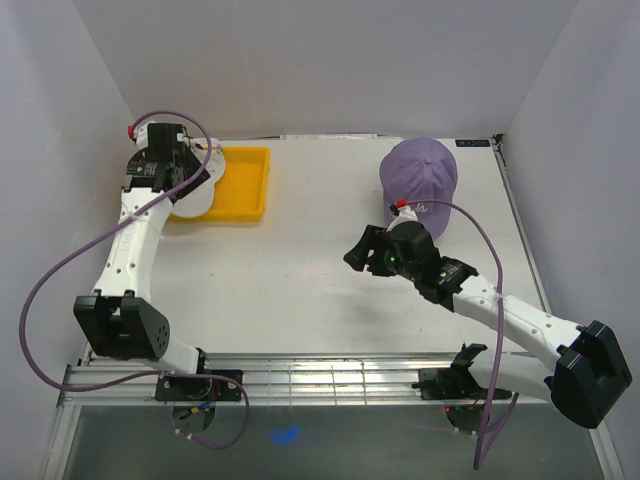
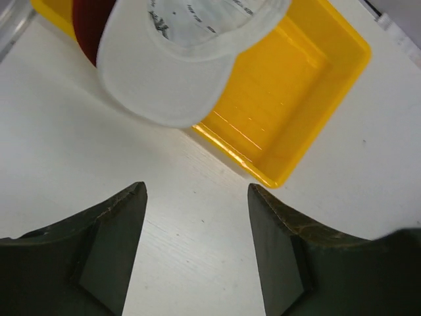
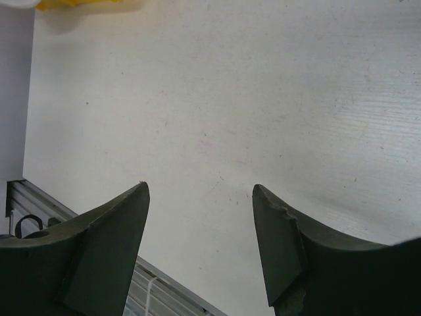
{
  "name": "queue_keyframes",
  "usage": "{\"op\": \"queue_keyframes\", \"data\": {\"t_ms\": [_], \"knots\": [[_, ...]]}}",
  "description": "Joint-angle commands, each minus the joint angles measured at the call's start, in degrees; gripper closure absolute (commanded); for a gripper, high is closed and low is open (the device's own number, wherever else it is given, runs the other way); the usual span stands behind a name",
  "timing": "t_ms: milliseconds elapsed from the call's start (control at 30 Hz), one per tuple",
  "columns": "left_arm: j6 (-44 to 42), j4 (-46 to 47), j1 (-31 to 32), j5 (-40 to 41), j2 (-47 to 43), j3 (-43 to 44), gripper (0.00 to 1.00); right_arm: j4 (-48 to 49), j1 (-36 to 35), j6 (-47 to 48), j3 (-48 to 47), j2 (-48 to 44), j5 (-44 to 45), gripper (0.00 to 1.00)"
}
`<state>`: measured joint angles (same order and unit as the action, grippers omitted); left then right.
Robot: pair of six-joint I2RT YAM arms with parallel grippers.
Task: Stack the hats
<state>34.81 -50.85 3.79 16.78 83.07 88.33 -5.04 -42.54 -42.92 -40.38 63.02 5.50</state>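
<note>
Hats aren't in either gripper right now. Left gripper [image 2: 197,191] is spread wide w/ nothing between the fingers, hovering over bare table [image 2: 79,164] on the near side of the white hat [image 2: 164,72]. That hat's brim points toward the gripper. It overlaps a dark red hat [image 2: 85,29], which shows only as a sliver at its edge, so white looks to be lying on red. Both sit at a corner of the yellow tray [image 2: 309,85], w/ the white hat partly over its rim. Right gripper [image 3: 200,189] is also wide & empty, aimed at blank table. In the top view it's near the lavender hat [image 1: 420,180] but pointing away from it, w/ the hat behind the wrist. Lavender sits far right, well apart from the white/red pair. No black or tan hat in view.

Step, my read: stack begun w/ two hats on the left, lavender likely next. Next move prob needs the right arm to swing round to lavender, pinch brim or crown edge & carry it across to the pile. Fabric looks floppy, so the grip should be firm & the drop centred over the white crown.

Writing: dark print on the white hat, too blurred to read. Small white mark on lavender's front, too small to tell. Nothing else legible.
</note>
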Motion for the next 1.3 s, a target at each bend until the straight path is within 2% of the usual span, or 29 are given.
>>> {"op": "queue_keyframes", "data": {"t_ms": [0, 167, 467, 933, 1267], "knots": [[-4.31, 0.05, -3.6, 5.81, 3.57, 7.18, 0.27, -0.85, -0.52, 3.1, -2.24, 0.69, -1.01, 0.31], [-5.36, 0.31, -9.76, 2.83, 10.0, 11.59, 0.31, -1.2, -0.52, 4.68, -3.74, 1.92, -3.03, 0.34], [-8.17, 2.24, -12.93, 1.68, 18.87, 17.3, 0.32, -0.41, -0.52, 5.04, -3.65, 1.66, -4.18, 0.35], [-10.9, 5.5, -13.64, 1.15, 27.49, 19.59, 0.34, 2.05, -0.52, 4.68, -1.11, 2.54, -4.88, 0.37], [-11.25, 5.59, -13.55, 1.86, 29.35, 19.77, 0.36, 3.28, -0.52, 4.68, 0.3, 3.59, -6.9, 0.37]]}}
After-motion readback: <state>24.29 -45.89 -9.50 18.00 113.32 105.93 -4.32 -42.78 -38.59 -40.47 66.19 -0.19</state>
